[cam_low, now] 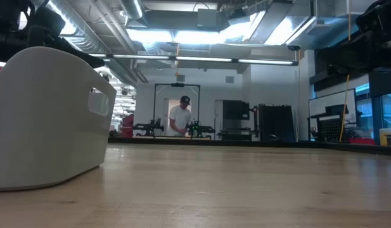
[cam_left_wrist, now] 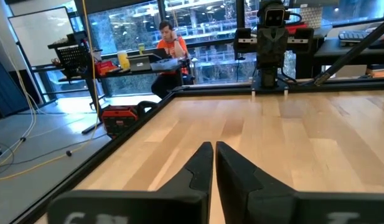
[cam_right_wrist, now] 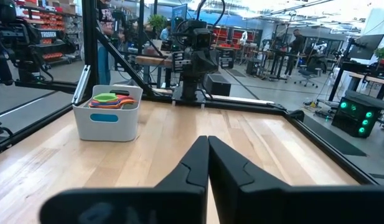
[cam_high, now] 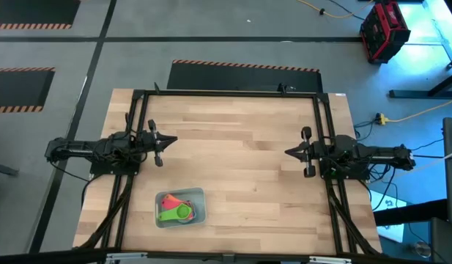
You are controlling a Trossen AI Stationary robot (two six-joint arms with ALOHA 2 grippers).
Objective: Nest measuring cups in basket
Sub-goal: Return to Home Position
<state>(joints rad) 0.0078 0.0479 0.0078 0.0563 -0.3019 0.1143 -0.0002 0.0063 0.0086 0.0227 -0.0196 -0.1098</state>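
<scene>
High view is showing the small, shallow, pale grey-green rectangular plastic basket (cam_high: 199, 195) sitting near the front edge of the light wooden table (cam_high: 240, 176), on the left arm's side. Its long axis is running left to right across the table. Inside it, the nested stack of small round-bowled plastic measuring cups (cam_high: 183, 212) is resting with green on top and pink showing beneath. The flat handles are fanning toward the basket's left end. The green handle is lying almost along the basket's long axis, while the pink one is angling toward the far-left corner. From the right wrist view, the stack is peeking just above the basket's rim.

The left gripper (cam_high: 172, 139) is hovering over the table's left side, well apart from the basket and pointing toward the middle. Its 2 fingers are pressing together with nothing between them. The right gripper (cam_high: 290, 152) is facing it from the right side, likewise closed and empty.
</scene>
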